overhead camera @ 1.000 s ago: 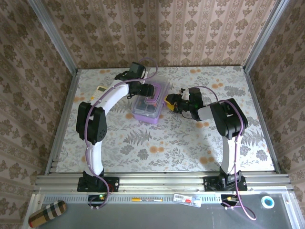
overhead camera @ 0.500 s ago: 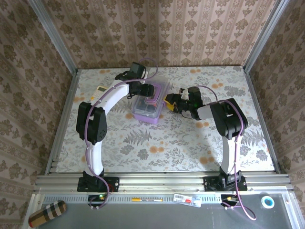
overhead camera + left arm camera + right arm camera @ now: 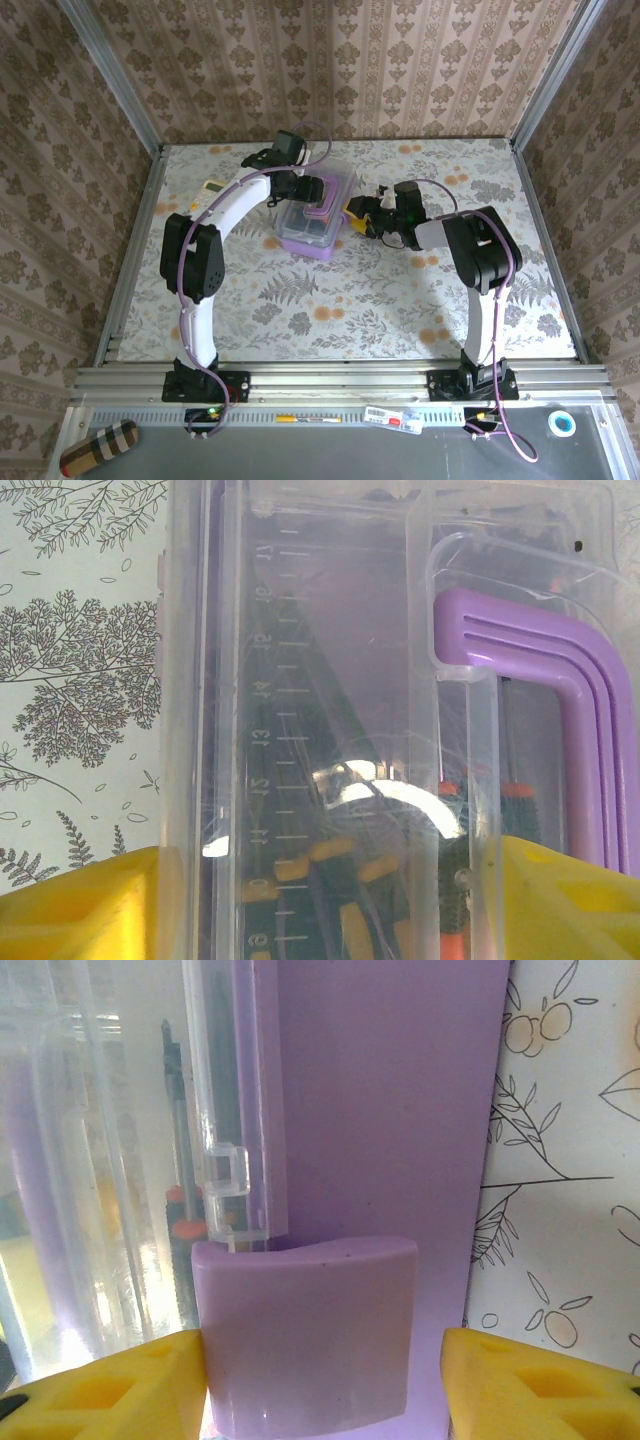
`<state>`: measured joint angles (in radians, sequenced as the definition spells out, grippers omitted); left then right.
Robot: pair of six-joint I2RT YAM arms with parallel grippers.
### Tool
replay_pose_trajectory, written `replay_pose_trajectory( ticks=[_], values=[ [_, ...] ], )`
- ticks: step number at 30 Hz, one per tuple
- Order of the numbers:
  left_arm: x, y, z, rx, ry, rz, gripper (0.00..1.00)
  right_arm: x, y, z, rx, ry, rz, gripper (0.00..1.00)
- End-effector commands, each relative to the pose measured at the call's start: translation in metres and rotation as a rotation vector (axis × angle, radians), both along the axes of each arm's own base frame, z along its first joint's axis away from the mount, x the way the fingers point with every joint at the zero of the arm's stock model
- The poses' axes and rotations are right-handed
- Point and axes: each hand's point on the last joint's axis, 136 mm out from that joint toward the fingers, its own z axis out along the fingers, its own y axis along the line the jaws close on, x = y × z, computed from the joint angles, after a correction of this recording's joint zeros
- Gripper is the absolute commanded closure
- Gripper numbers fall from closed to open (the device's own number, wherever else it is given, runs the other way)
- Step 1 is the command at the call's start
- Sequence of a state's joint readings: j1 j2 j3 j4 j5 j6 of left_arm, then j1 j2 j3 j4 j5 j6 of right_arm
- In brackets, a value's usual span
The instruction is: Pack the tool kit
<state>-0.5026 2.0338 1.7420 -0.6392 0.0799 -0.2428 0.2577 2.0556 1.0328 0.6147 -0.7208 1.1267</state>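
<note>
Sitting mid-table (image 3: 400,290), rectangular purple case (image 3: 310,228) lies btwn left gripper (image 3: 318,188) & right gripper (image 3: 355,212). Left wrist: glossy clear lid (image 3: 300,680) w/ moulded ruler marks, ribbed purple handle (image 3: 560,680), screwdrivers (image 3: 345,880) inside. Jaws wide astride lid, grip can't tell. Right wrist: smooth purple latch (image 3: 305,1340) btwn spread jaws, gap one side.

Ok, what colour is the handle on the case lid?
Purple; the handle shows best in the left wrist view.

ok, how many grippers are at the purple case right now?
2. Left gripper over the clear lid at the far end of the case; right gripper at its right side, fingers straddling the purple latch.
</note>
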Motion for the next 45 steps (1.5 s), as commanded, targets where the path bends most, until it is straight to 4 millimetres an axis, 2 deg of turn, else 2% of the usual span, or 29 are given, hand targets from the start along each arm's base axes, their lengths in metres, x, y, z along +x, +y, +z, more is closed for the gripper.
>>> replay_pose_trajectory(
  ticks=[1, 10, 15, 17, 20, 22, 26, 36, 45],
  values=[
    [-0.092, -0.001, -0.108, 0.07, 0.466, -0.069, 0.41, -0.012, -0.015, -0.025, -0.065, 0.103, -0.026, 0.35],
    [-0.093, -0.001, -0.11, 0.073, 0.473, -0.069, 0.41, -0.011, -0.026, -0.007, -0.057, 0.068, -0.014, 0.3],
    [-0.092, 0.0, -0.11, 0.074, 0.472, -0.068, 0.41, -0.009, -0.029, 0.0, -0.062, 0.056, -0.013, 0.31],
    [-0.092, 0.0, -0.11, 0.075, 0.473, -0.067, 0.41, -0.01, -0.033, -0.005, -0.09, 0.076, -0.033, 0.38],
    [-0.093, -0.001, -0.11, 0.072, 0.474, -0.069, 0.41, -0.012, -0.036, -0.013, -0.109, 0.103, -0.039, 0.66],
    [-0.092, -0.001, -0.109, 0.069, 0.472, -0.069, 0.41, -0.013, -0.032, -0.017, -0.097, 0.115, -0.032, 0.8],
    [-0.092, -0.002, -0.108, 0.067, 0.472, -0.07, 0.42, -0.011, -0.021, -0.014, -0.064, 0.108, -0.016, 0.98],
    [-0.094, -0.006, -0.107, 0.054, 0.475, -0.078, 0.42, 0.0, 0.003, -0.007, -0.058, 0.095, 0.012, 1.0],
    [-0.102, -0.016, -0.11, 0.059, 0.484, -0.104, 0.42, 0.007, 0.022, -0.01, -0.048, 0.101, 0.029, 1.0]
  ],
)
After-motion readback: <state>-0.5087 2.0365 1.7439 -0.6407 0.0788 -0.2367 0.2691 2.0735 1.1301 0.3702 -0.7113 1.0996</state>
